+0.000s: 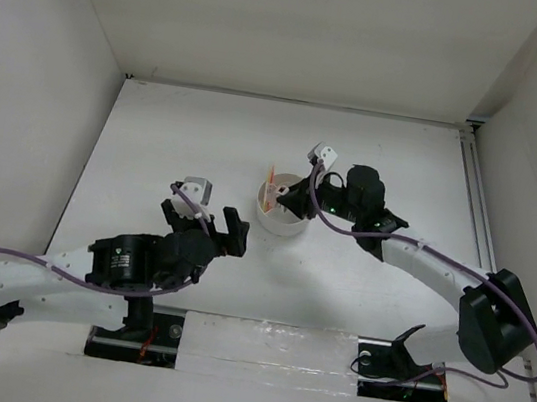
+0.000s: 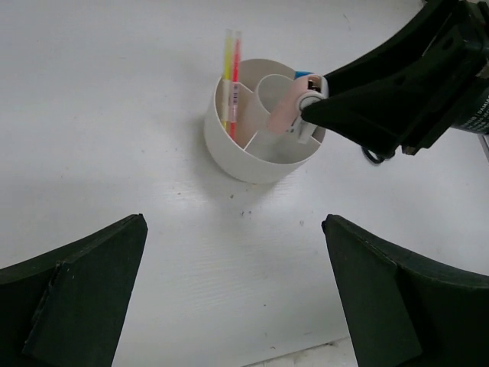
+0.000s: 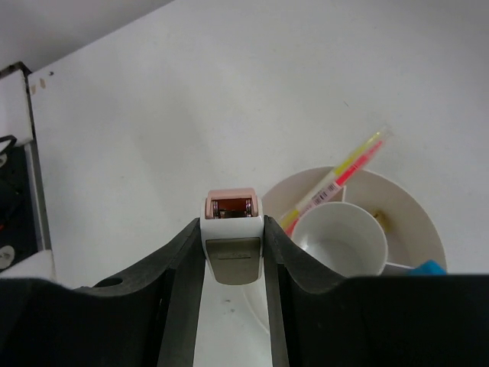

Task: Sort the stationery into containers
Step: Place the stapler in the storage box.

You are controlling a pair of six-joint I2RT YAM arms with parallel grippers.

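The round white organizer [image 1: 281, 221] stands mid-table. A thin yellow pen [image 2: 227, 69] and a thin pink pen [image 2: 235, 76] stand in one of its wedge compartments, and a blue-capped item [image 2: 303, 75] shows in another. My right gripper [image 1: 296, 201] is shut on a small white piece with a pink end [image 3: 233, 237] and holds it tilted over the organizer's rim [image 2: 229, 153] beside the empty centre cup [image 3: 340, 241]. My left gripper [image 2: 234, 220] is open and empty, above bare table just short of the organizer. Scissors and the pink-capped marker are out of view.
A small tan bit [image 3: 380, 220] lies in one far wedge of the organizer. White walls enclose the table on the left, back and right. A metal rail [image 1: 474, 191] runs along the right edge.
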